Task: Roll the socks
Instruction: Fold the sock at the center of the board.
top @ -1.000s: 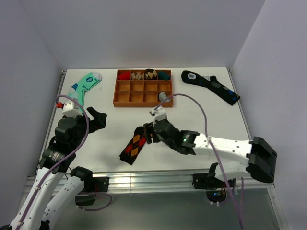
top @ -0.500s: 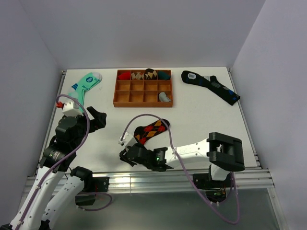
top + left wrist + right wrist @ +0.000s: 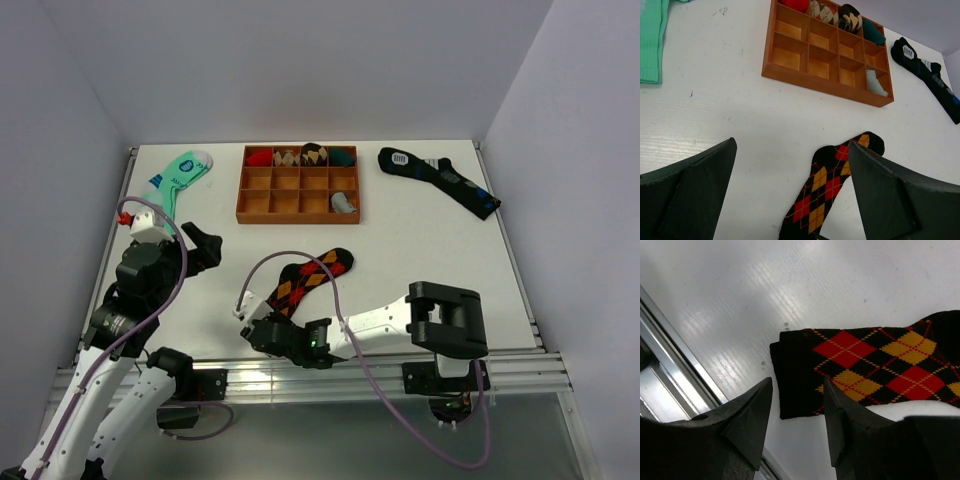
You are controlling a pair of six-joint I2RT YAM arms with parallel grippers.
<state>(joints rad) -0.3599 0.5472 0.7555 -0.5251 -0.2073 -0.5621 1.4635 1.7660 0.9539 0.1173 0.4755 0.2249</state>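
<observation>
The black argyle sock [image 3: 308,278] lies flat on the white table, cuff toward the near left and toe toward the far right. My right gripper [image 3: 262,326] is open just near-left of the cuff. In the right wrist view the cuff end of the sock [image 3: 805,371] lies between and just beyond the spread fingers of the right gripper [image 3: 797,397], which hold nothing. My left gripper [image 3: 205,246] is open and empty, raised left of the sock. In the left wrist view the left gripper [image 3: 792,145] is wide open, with the sock [image 3: 827,187] below and between its fingers.
A wooden compartment tray [image 3: 300,208] with rolled socks in its back row stands at the back centre. A mint green sock [image 3: 178,178] lies back left and a dark navy sock [image 3: 440,180] back right. The metal front rail [image 3: 330,375] runs close on the near side of my right gripper.
My right arm swung from the sock's middle round to its near-left end. The sock now lies stretched out toward the far right. The left arm has not moved.
</observation>
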